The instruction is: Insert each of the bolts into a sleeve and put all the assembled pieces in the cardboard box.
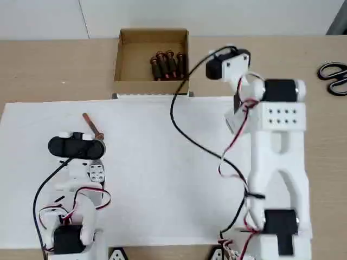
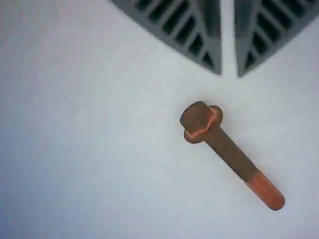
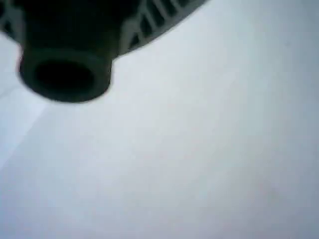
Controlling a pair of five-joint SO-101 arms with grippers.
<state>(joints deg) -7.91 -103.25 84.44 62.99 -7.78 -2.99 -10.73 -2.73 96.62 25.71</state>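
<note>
A copper-coloured bolt [image 2: 227,152] lies flat on the white paper, its hex head toward my left gripper [image 2: 229,72]. That gripper hangs just above the bolt's head, its grey fingers almost together with only a thin slit and nothing between them. From above, the bolt [image 1: 92,125] pokes out beyond the left arm's black wrist. My right gripper [image 1: 235,114] is at the paper's right part, near the box, shut on a black sleeve [image 3: 65,74] whose open end faces the camera. The cardboard box [image 1: 126,57] holds several assembled pieces [image 1: 168,65].
The white paper sheet [image 1: 157,179] covers most of the table. Scissors [image 1: 335,77] lie at the far right edge. A black cable [image 1: 190,135] loops over the paper from the right arm's wrist. The box stands just beyond the paper's far edge.
</note>
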